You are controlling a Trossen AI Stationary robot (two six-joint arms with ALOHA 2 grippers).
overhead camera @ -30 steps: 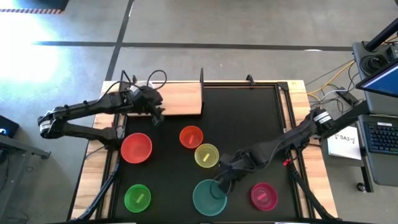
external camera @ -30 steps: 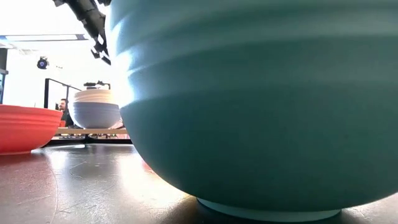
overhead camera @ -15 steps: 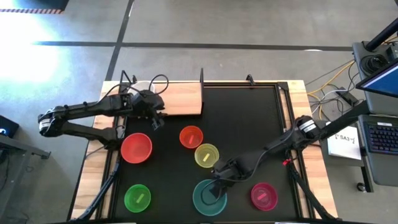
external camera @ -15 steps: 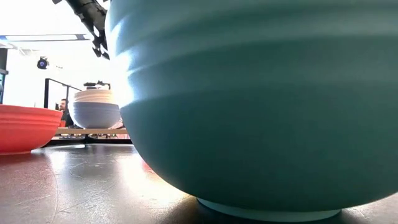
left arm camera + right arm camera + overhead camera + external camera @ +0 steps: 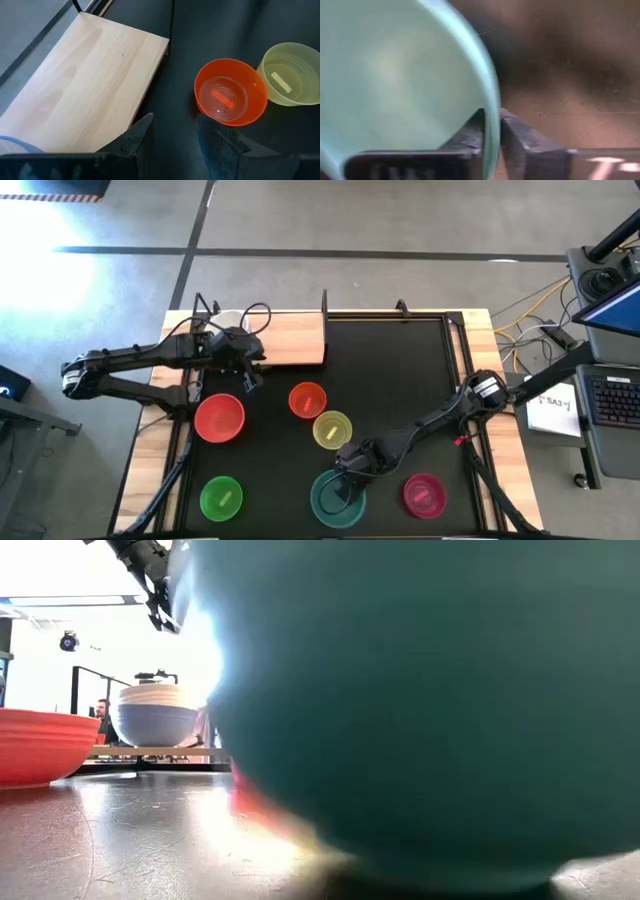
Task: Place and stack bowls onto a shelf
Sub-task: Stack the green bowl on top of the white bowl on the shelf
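My right gripper (image 5: 349, 480) is down at the teal bowl (image 5: 334, 500) near the mat's front edge and is shut on its rim. The teal bowl fills most of the low view (image 5: 420, 710). My left gripper (image 5: 175, 135) hangs open and empty above the mat, just in front of the wooden shelf (image 5: 290, 340). On the shelf's left end a white bowl sits inside a blue bowl (image 5: 155, 712). The red (image 5: 219, 418), orange (image 5: 307, 400), yellow (image 5: 332, 429), green (image 5: 221, 497) and magenta (image 5: 424, 494) bowls stand upright on the mat. My right gripper pinches the teal bowl's rim (image 5: 493, 117) on its far right side, one finger (image 5: 470, 135) inside the bowl and the other (image 5: 517, 137) outside. The fingers come from above, slanting in from the right. Whether the bowl's base still touches the mat I cannot tell.
The black mat (image 5: 400, 370) has bare room at its far right. Thin black uprights (image 5: 324, 305) stand at the shelf's right end. A desk with a keyboard and papers (image 5: 600, 400) lies beyond the table's right edge.
My right gripper has moved toward the near left, come down over the teal bowl's far right rim and shut on it. The teal bowl has shifted a little and shows blurred in the low view. My left gripper has drifted slightly toward the near edge.
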